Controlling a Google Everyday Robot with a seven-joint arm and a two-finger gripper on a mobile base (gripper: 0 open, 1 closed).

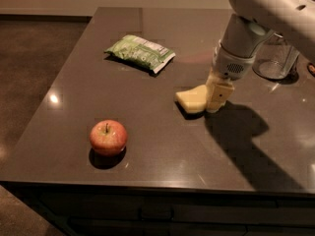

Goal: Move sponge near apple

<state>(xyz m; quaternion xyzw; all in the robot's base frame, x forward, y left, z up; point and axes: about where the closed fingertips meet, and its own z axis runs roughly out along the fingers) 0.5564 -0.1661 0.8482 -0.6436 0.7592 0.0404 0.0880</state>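
On the dark grey stone counter (162, 156), the round red apple (108, 136) sits near and to the left. Farther back and to the right, well apart from it, lies the pale yellow, flat, soft sponge (190, 99). The end effector (217, 103) is down at the sponge's right end, touching it; whether it is clenched or released cannot be told. Farther still lies a green snack bag (140, 52), with a clear glass jar (274, 59) far right.

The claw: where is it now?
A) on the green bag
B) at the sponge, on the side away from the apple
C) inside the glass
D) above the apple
B: the claw is down at the sponge, on its side away from the apple; the green bag and the glass are apart from it.
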